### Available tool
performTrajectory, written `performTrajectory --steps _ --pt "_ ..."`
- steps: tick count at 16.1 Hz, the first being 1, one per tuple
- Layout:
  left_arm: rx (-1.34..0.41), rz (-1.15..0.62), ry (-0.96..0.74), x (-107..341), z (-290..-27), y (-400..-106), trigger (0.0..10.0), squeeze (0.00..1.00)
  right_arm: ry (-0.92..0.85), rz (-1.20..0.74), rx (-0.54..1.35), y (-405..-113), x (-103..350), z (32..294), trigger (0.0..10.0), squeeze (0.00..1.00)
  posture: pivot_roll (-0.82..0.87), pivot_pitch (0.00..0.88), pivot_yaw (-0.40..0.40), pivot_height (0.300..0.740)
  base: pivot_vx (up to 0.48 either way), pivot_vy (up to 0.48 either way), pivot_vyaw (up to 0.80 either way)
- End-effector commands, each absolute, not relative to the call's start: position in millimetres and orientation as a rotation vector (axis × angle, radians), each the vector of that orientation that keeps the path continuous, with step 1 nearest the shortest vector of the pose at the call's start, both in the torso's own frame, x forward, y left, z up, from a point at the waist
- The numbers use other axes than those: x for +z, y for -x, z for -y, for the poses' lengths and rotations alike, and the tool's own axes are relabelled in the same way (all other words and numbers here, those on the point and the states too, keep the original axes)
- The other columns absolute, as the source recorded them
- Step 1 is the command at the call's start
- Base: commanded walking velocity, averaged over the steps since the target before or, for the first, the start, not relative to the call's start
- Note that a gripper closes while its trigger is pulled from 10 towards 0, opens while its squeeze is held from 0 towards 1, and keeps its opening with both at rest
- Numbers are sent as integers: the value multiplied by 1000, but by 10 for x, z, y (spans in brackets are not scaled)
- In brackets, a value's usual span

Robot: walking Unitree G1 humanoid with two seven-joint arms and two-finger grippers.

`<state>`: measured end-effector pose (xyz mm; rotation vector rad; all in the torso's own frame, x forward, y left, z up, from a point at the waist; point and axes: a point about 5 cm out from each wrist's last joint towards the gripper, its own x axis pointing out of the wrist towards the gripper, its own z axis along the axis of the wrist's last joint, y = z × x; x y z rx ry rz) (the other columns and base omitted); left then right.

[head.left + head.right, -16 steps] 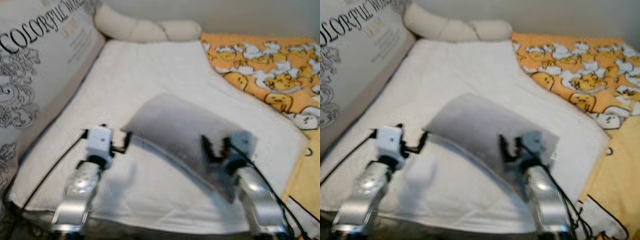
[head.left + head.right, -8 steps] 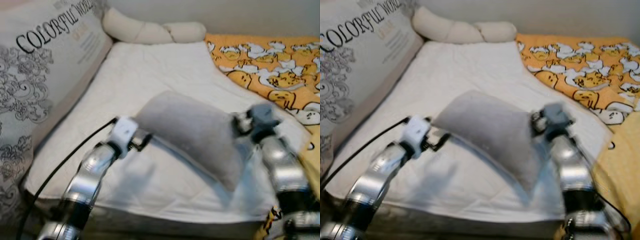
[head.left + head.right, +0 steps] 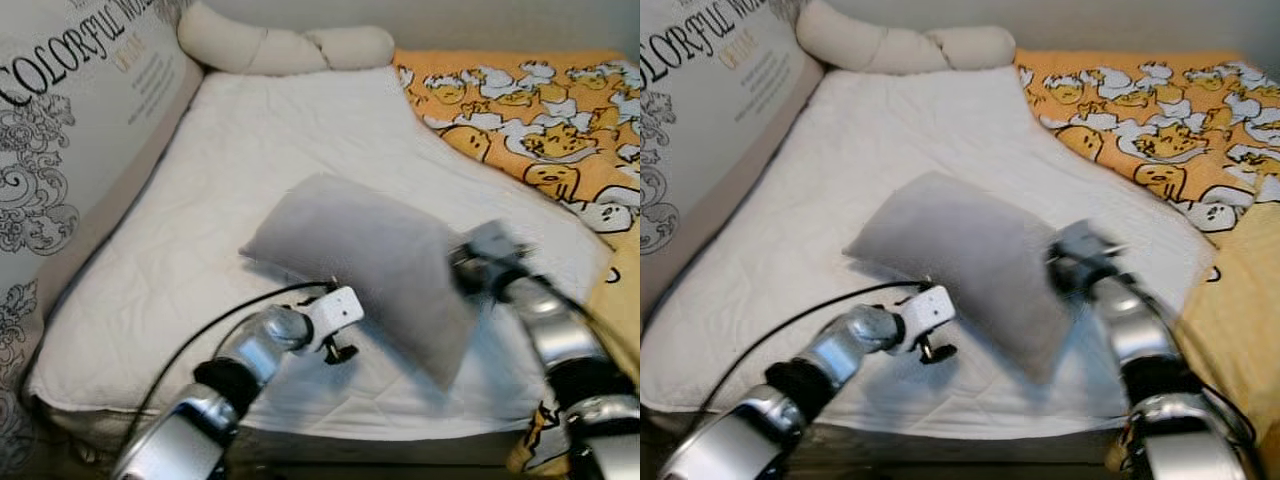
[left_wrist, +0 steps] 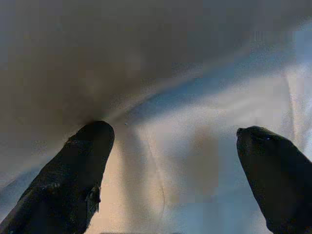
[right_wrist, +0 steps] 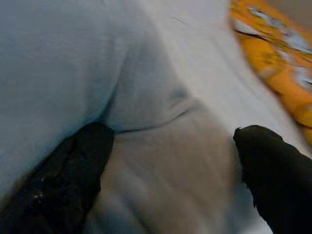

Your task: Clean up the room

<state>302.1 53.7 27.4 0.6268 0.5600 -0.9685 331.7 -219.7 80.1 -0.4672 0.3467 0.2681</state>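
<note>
— The grey pillow (image 3: 365, 250) — where do we find it?

— We see it lying on the bed's white mattress pad (image 3: 270, 140), toward the front edge and slightly nearer the right side, set at a slant across the pad.

— And our claws?

— Our left claw (image 3: 340, 352) sits low at the pillow's front edge, close to the front edge of the bed. In the left wrist view its fingers (image 4: 73, 180) stand wide apart, with the pillow's underside and the white pad between them; one finger touches the pillow's shadowed edge. Our right claw (image 3: 470, 270) is at the pillow's right end, blurred in the head views. In the right wrist view its fingers (image 5: 68, 180) are also spread wide, grey fabric spanning the gap, gripping nothing.

— What else do we see on the bed?

— A long cream bolster (image 3: 285, 45) lies along the far edge, a large printed cushion (image 3: 70, 130) leans along the left side, and an orange patterned blanket (image 3: 530, 110) covers the far right corner.
</note>
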Motion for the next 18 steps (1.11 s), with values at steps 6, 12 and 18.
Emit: performTrajectory --steps 6,12,18 --pt "-734 -379 -364 652 -518 -3381 10000 0 151 -430 633 -3014 822 1853 10000 0 24 0 65 740 0 0 0" --pt "-841 -320 -312 725 -807 -3370 10000 0 81 -506 806 -2687 898 1809 10000 0 31 0 66 740 0 0 0" --pt "-952 -221 -358 1045 -1211 -3336 10000 0 34 -465 1015 -2363 1204 1711 10000 0 30 0 60 740 0 0 0"
